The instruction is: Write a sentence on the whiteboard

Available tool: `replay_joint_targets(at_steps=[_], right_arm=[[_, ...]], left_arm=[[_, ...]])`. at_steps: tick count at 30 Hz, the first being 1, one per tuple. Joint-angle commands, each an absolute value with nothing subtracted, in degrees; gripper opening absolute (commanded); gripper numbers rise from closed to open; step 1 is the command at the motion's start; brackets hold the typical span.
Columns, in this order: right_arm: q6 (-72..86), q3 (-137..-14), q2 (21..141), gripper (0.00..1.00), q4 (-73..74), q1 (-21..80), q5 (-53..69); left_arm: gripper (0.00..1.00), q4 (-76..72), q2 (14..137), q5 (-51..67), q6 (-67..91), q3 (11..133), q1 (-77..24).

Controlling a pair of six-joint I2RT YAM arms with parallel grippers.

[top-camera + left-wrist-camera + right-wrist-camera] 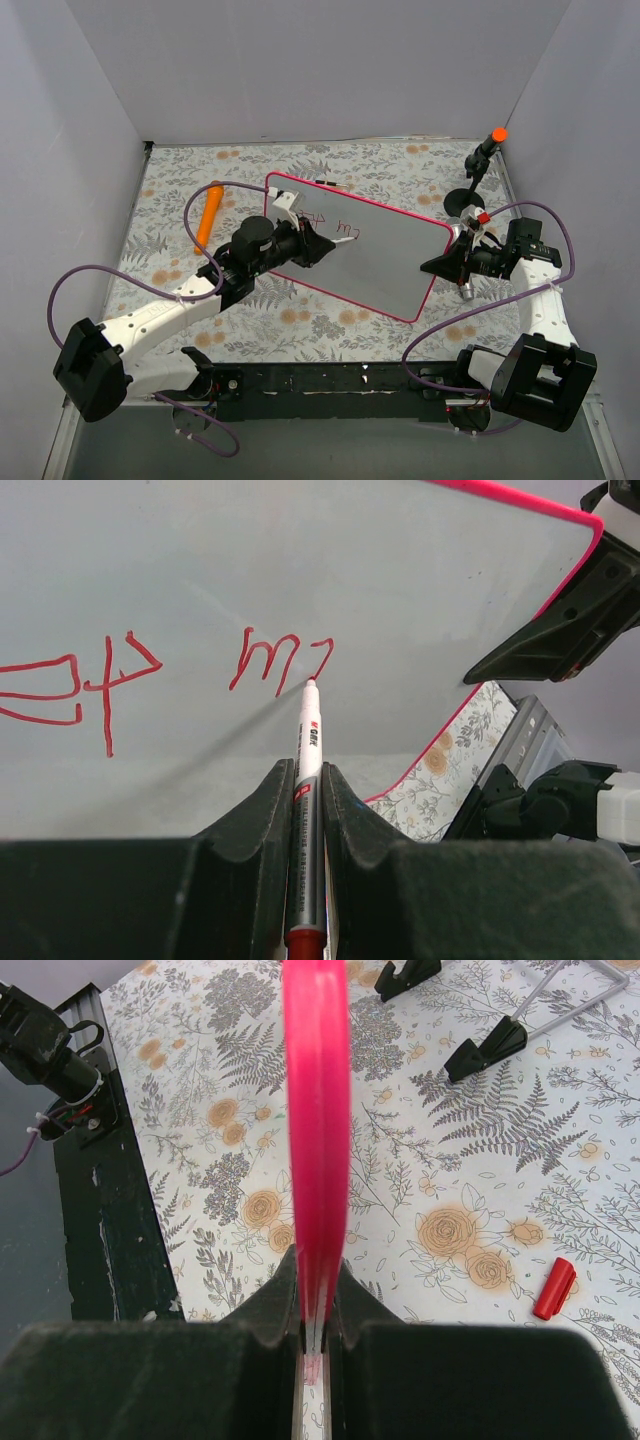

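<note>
Currently the left tool (308, 780) is clamped narrow on a slim white marker pen (309, 735). Its tip appears to touch the large glossy white whiteboard with a pink-red frame (390, 265), at the end of the last stroke of the thin red handwritten sentence (108, 685). The right tool (322, 1285) pinches the frame at the opposite short side, holding the board above the floral-cloth desk (290, 325). Blank surface runs from the tip along the board's long axis toward the right tool. Judged: writing continues that way.
</note>
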State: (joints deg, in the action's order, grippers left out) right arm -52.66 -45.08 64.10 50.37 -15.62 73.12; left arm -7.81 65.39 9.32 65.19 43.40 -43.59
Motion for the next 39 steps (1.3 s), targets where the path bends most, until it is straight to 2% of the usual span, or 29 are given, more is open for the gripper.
replay_joint_targets(at_steps=[1,15,29,39], right_arm=[[-56.0,-45.2,63.3,0.01,47.9,-15.1,67.5],[-56.0,-45.2,63.4,0.01,48.0,-15.1,67.4],[-56.1,-45.2,63.4,0.01,47.8,-15.1,67.4],[-56.0,-45.2,63.2,0.01,47.9,-15.1,67.3]], left_arm=[[0.0,-7.8,64.8,4.7,63.2,46.9,-43.3],[0.0,-7.6,66.4,5.0,62.4,49.9,-43.2],[0.0,-7.6,60.9,12.2,64.0,46.4,-43.2],[0.0,-9.8,66.5,15.5,65.5,46.6,-43.2]])
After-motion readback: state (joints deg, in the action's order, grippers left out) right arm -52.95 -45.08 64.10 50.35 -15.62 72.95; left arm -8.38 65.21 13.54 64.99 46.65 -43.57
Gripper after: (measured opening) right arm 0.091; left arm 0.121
